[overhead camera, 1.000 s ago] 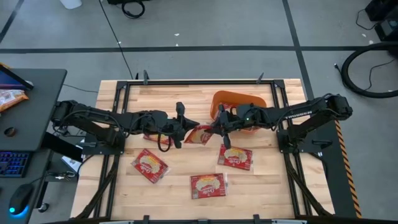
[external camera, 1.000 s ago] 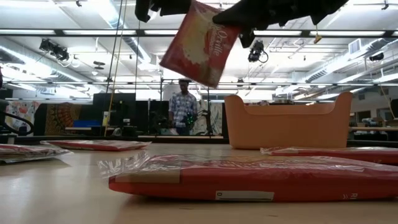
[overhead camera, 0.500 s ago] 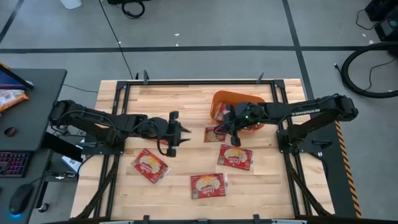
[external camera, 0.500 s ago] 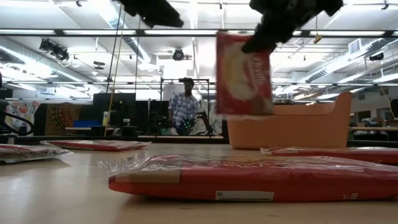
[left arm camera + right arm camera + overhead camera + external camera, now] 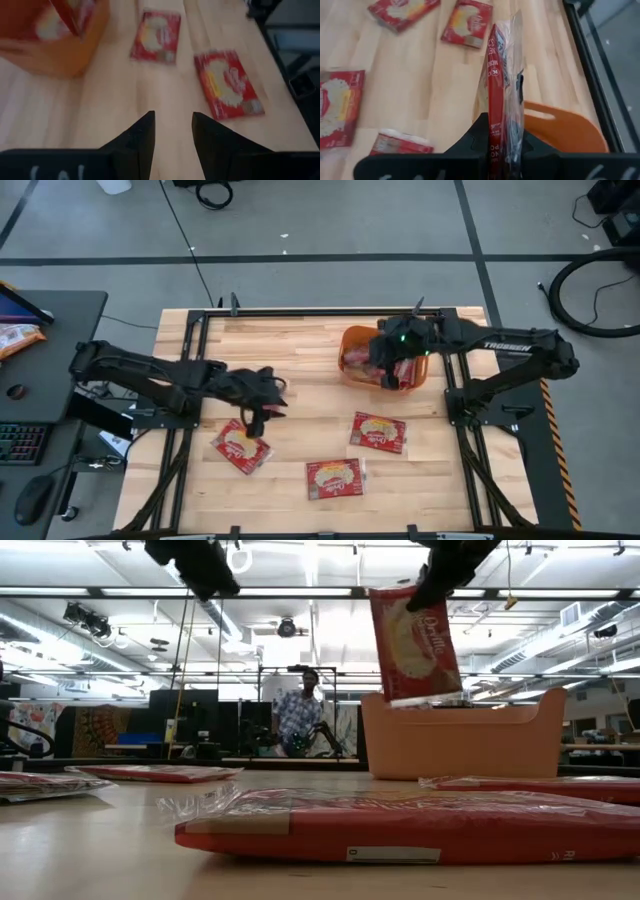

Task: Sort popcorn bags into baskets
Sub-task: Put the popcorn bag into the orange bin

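Note:
My right gripper (image 5: 388, 363) is shut on one red popcorn bag (image 5: 415, 645), which hangs over the orange basket (image 5: 347, 363) at the table's far right. That basket holds at least one more bag (image 5: 357, 360). My left gripper (image 5: 270, 395) hovers open and empty over the table's left middle; in its wrist view the fingertips (image 5: 172, 127) stand apart. Four more bags lie flat on the wood: one mostly hidden beneath the left gripper (image 5: 240, 445), one near it, one in the middle (image 5: 378, 432), one toward the near edge (image 5: 335, 477). My right gripper pinches the bag's top edge near one corner (image 5: 425, 595) between its two fingers, coming from above. In the right wrist view the bag shows edge-on between the fingers (image 5: 496, 125). The bag hangs upright below them, clear of the table, its lower edge about level with the basket's rim (image 5: 460, 705).
The table's black frame rail (image 5: 300, 310) runs along the far edge. Bare wood lies between the left gripper and the basket. A desk with a keyboard (image 5: 20, 445) stands left of the table. A person (image 5: 300, 720) stands in the room behind.
Both grippers met at the bag over the table's middle. My left gripper has opened, let go and drawn back toward the left edge. My right gripper has carried the bag toward the far right, over the basket; the bag has swung from tilted to hanging upright.

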You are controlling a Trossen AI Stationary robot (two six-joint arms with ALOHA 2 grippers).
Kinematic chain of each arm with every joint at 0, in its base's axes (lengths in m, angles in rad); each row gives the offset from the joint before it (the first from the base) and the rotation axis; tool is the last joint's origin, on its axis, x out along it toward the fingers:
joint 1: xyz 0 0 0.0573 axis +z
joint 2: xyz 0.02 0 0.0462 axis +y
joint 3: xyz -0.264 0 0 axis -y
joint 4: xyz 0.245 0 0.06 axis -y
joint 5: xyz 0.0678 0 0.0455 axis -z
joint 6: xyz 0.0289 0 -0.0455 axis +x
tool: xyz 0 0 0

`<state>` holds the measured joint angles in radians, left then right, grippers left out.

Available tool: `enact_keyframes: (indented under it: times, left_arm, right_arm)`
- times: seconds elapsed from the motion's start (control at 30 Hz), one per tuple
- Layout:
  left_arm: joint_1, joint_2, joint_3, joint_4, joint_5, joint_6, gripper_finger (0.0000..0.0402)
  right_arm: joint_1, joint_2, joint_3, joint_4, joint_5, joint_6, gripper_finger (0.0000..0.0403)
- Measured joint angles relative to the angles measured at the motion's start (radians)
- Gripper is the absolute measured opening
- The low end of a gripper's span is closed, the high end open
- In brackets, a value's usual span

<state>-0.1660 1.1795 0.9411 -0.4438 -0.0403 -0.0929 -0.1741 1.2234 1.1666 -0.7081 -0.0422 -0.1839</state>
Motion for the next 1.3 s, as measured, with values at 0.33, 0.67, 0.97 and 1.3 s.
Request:
enact_keyframes:
  times: [0.33, 0.67, 0.97, 1.3]
  left_arm:
    - [0.003, -0.183, -0.224, 0.191, -0.038, 0.037, 0.0133]
    - [0.040, -0.241, -0.405, 0.488, -0.038, 0.157, 0.0132]
    - [0.092, -0.241, -0.426, 0.507, 0.060, 0.168, 0.0132]
    - [0.092, -0.238, -0.426, 0.491, 0.071, 0.157, 0.0132]
  right_arm:
    - [-0.168, 0.025, 0.179, -0.312, -0.008, -0.006, 0.0031]
    - [-0.293, 0.160, 0.270, -0.567, -0.069, -0.111, 0.0032]
    - [-0.312, 0.312, 0.329, -0.703, -0.069, -0.184, 0.0032]
    - [-0.343, 0.458, 0.335, -0.643, -0.091, -0.261, 0.0058]
